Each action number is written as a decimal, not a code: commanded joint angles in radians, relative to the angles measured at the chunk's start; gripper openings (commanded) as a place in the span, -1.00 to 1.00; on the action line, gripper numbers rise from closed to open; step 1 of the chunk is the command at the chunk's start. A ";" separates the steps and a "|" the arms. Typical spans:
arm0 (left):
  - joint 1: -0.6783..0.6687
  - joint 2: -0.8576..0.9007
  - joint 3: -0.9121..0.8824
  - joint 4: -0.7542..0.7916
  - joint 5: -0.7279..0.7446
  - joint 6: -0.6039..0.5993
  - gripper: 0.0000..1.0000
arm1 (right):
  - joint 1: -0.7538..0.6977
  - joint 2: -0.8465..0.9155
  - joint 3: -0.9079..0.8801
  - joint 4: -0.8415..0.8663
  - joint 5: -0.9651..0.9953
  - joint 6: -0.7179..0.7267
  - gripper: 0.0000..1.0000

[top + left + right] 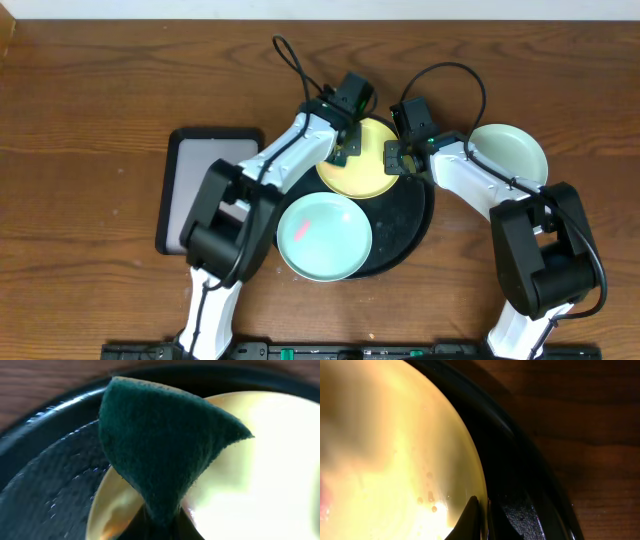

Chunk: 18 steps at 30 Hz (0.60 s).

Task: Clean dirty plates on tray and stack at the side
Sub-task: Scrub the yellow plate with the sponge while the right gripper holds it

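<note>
A pale yellow plate [365, 172] lies at the back of the round black tray [405, 235]. My left gripper [346, 150] is shut on a dark green scouring sponge [160, 445], which hangs over the plate's [265, 460] left edge. My right gripper [398, 160] is shut on the yellow plate's right rim [483, 491], one finger inside and one outside. The plate's face [385, 450] shows small droplets. A mint-teal plate [323, 237] with a pink smear rests on the tray's front left. Another mint-teal plate [507, 152] sits on the table to the right.
A rectangular black-rimmed tray [178, 190] lies on the wooden table to the left, partly under my left arm. Both arms reach in from the front edge, and cables loop behind the wrists.
</note>
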 commanded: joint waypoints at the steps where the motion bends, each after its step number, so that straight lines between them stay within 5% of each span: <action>1: 0.004 0.066 -0.004 -0.011 0.029 -0.006 -0.85 | 0.012 0.011 -0.019 -0.009 -0.009 0.000 -0.94; 6: 0.004 0.109 -0.004 -0.033 0.095 -0.006 -0.85 | 0.012 0.011 -0.019 -0.010 -0.009 0.000 -0.94; 14: 0.002 0.105 -0.004 -0.073 0.674 -0.010 -0.85 | 0.012 0.011 -0.019 -0.003 -0.009 0.000 -0.93; 18: 0.003 0.103 0.009 -0.086 0.807 -0.016 -0.85 | 0.012 0.011 -0.019 -0.002 -0.009 0.000 -0.93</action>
